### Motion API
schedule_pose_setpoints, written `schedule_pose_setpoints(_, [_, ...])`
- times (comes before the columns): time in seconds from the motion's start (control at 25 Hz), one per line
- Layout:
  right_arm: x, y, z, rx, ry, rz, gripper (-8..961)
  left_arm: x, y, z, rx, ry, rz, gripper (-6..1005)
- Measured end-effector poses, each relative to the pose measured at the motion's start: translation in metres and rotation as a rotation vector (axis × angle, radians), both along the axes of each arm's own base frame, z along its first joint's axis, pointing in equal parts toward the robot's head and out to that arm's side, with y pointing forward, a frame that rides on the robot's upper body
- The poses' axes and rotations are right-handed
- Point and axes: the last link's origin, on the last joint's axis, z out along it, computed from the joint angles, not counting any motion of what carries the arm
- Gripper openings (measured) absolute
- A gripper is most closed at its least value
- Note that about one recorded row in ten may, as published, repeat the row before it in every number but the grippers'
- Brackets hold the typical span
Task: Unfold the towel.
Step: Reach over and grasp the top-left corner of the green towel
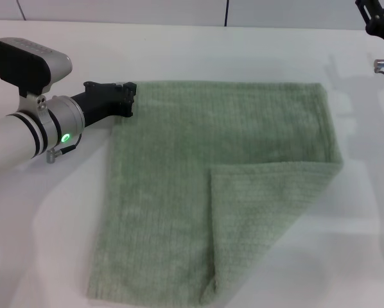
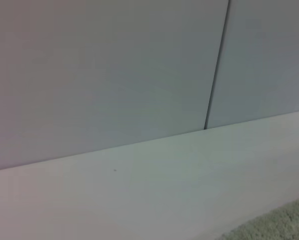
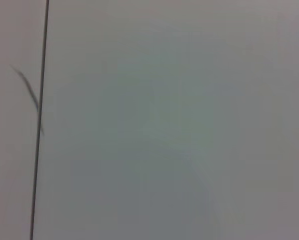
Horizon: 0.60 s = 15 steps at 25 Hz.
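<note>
**Sage terry towel nearly flat, one corner still doubled over**

White tabletop [image 1: 179, 51] carries everything, and the sage-green towel [image 1: 179, 173] takes up most of its middle. It lies spread in a rough square, its edges running close to the tabletop's own lines, so no long axis stands out. The near right corner is the exception: a triangular flap [image 1: 262, 218] is folded back over the body, its tip pointing toward the towel's centre and its crease running from the right edge to the near edge.

Judged by its fuzzy ribbed pile, the cloth is soft, light and limp; it should drape and sag rather than hold shape, and drag on itself instead of sliding. The sensible hold looks like the tip of the flap, pinched through one layer only and drawn out toward the near right.

Next in size, the left pincer [image 1: 129, 99] lies low at the towel's far left corner, its black tip touching the edge; I cannot tell whether it is apart or clamped on cloth. Smallest, the right pincer [image 1: 378, 19] hangs well apart at the far right, state likewise unclear.
</note>
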Motion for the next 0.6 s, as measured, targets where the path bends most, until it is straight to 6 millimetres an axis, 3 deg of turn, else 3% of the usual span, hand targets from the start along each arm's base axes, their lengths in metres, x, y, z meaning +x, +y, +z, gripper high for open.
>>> schedule_pose_setpoints(0.6, [-0.0031, 0.0000, -0.0028, -0.010, -0.003, 0.011, 824, 0.0032, 0.0022, -0.0001, 0.001, -0.001, -0.007, -2])
